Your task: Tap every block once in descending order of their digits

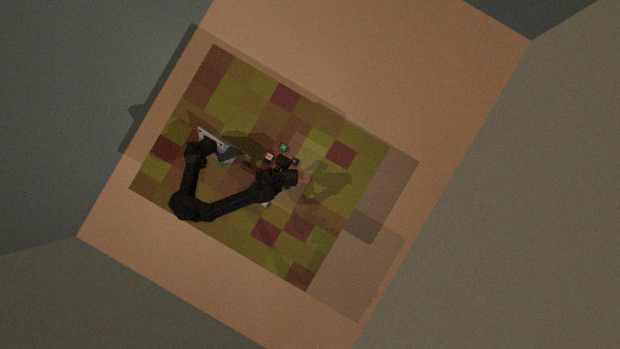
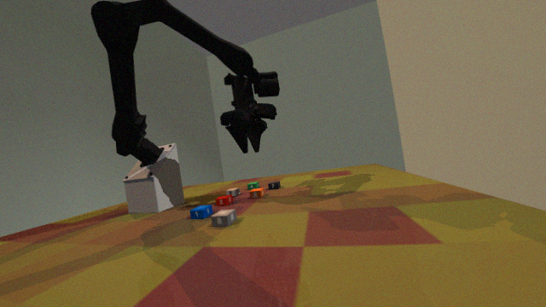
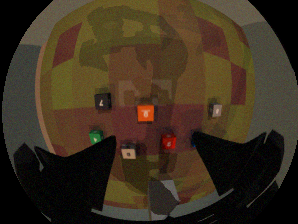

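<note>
My gripper (image 2: 251, 150) (image 3: 156, 139) is open and empty, pointing down high above the blocks. The black block (image 1: 295, 161) (image 2: 274, 185) (image 3: 103, 101) seems to show a 7. The orange block (image 2: 257, 193) (image 3: 146, 113) lies beside it. The green block (image 1: 284, 146) (image 2: 252, 186) (image 3: 96, 137) and the cream block (image 1: 269, 156) (image 2: 233, 192) (image 3: 129, 152) lie nearer the base. The red block (image 2: 224, 200) (image 3: 168, 142), the blue block (image 2: 201, 212) and the light grey block (image 1: 265, 204) (image 2: 223, 217) (image 3: 215, 110) lie apart. A finger mostly hides the blue one in the wrist view. Other digits are unclear.
The arm's pale base (image 1: 205, 132) (image 2: 142, 196) (image 3: 171, 189) stands on the patchwork mat (image 1: 242, 78) (image 2: 350, 269), close to the cream block's side of the group. The arm hides some blocks in the top view. Its shadows fall across the mat.
</note>
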You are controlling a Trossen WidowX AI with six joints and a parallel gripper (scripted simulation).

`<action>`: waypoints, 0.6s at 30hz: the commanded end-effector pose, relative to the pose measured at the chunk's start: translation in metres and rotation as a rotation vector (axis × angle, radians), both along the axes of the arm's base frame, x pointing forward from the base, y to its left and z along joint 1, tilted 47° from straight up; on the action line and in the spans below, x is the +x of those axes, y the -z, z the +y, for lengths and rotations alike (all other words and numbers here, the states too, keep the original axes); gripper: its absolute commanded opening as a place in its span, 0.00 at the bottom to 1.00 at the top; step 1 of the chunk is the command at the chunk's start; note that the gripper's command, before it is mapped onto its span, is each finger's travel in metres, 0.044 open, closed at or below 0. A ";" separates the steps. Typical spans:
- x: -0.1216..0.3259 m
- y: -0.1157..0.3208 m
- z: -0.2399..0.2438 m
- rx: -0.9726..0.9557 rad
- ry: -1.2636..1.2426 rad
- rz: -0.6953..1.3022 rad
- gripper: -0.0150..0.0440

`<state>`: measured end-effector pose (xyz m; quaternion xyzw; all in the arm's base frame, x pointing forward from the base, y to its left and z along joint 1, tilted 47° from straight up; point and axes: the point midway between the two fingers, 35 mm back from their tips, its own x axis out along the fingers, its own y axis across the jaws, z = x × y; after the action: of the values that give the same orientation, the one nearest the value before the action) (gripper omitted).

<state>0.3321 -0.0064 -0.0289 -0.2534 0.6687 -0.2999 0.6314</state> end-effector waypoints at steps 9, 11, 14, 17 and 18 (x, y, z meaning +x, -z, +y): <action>0.005 -0.053 -0.049 0.008 -0.007 0.001 0.93; 0.002 -0.079 -0.074 0.005 -0.007 0.001 0.93; -0.009 -0.113 -0.107 -0.007 -0.005 0.002 0.93; -0.012 -0.120 -0.113 -0.010 -0.004 0.003 0.93; -0.012 -0.120 -0.113 -0.010 -0.004 0.003 0.93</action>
<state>0.3275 -0.1141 0.0855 -0.2460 0.6598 -0.3115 0.6381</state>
